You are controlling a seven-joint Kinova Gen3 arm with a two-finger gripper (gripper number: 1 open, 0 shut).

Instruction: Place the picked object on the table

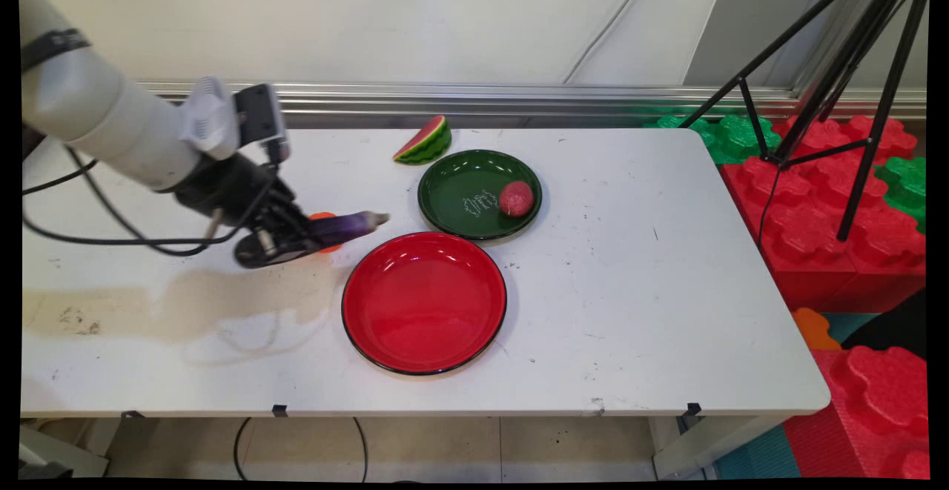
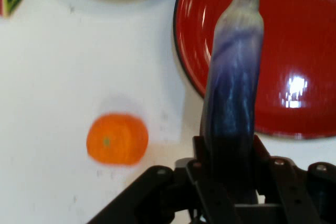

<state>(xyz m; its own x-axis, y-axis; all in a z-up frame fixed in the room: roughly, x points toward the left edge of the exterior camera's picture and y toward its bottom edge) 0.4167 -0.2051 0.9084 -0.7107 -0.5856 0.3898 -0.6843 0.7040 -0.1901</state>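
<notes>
Eggplant (image 1: 348,226), a purple toy one with a pale greenish tip, is clamped in the black claw (image 1: 308,234) of the white arm, held above the white surface (image 1: 630,290) left of centre. The claw closes on the eggplant's dark thick end, and the rest sticks out toward the right in the main view, its tip reaching near the upper left rim of the red plate (image 1: 424,302). In the hand view the eggplant (image 2: 233,87) rises straight up from the claw (image 2: 231,182) between the black linkage, its upper part lying over the red plate's (image 2: 304,35) glossy inner face, though whether it is truly above the plate or just short of it cannot be told. An orange (image 1: 324,217), small and round, sits on the surface just behind the claw in the main view, partly hidden by the eggplant; the hand view shows the orange (image 2: 117,139) lying clear of the fingers, off to the side. The red plate lies toward the near edge. A green plate (image 1: 467,197) lies just behind it, the two rims almost touching, and holds a pinkish red bumpy fruit, seemingly a lychee (image 1: 516,199), on its right side. A watermelon slice (image 1: 424,141) stands on the surface just beyond the green plate's upper left rim.
</notes>
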